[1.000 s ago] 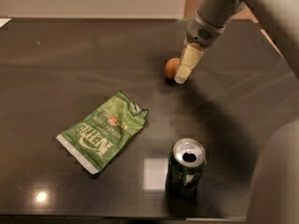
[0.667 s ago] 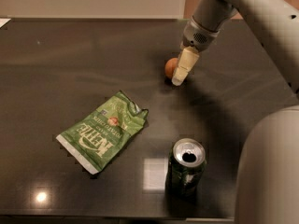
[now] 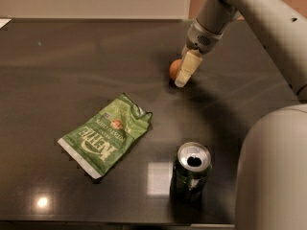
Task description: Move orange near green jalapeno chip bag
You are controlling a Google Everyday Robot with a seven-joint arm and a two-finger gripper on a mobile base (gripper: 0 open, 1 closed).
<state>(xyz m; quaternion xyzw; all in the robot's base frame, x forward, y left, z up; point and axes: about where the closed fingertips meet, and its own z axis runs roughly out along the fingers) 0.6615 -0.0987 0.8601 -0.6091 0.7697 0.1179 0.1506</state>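
the gripper (image 3: 183, 79) is at the orange (image 3: 173, 68) (gripping or not, i cannot tell); the carry to the far-off chip bag (image 3: 105, 137) is not yet done.

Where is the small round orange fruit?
Camera view: the small round orange fruit sits right of centre on the dark table, beside the gripper, beyond the light-green foil chip bag.

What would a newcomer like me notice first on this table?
Probably the big pale robot arm reaching in from the upper right, its pincer down at a small orange near the back of the dark table. Next, the crinkled green Kettle chip bag lying flat front left, and an opened dark green soda can standing front right.
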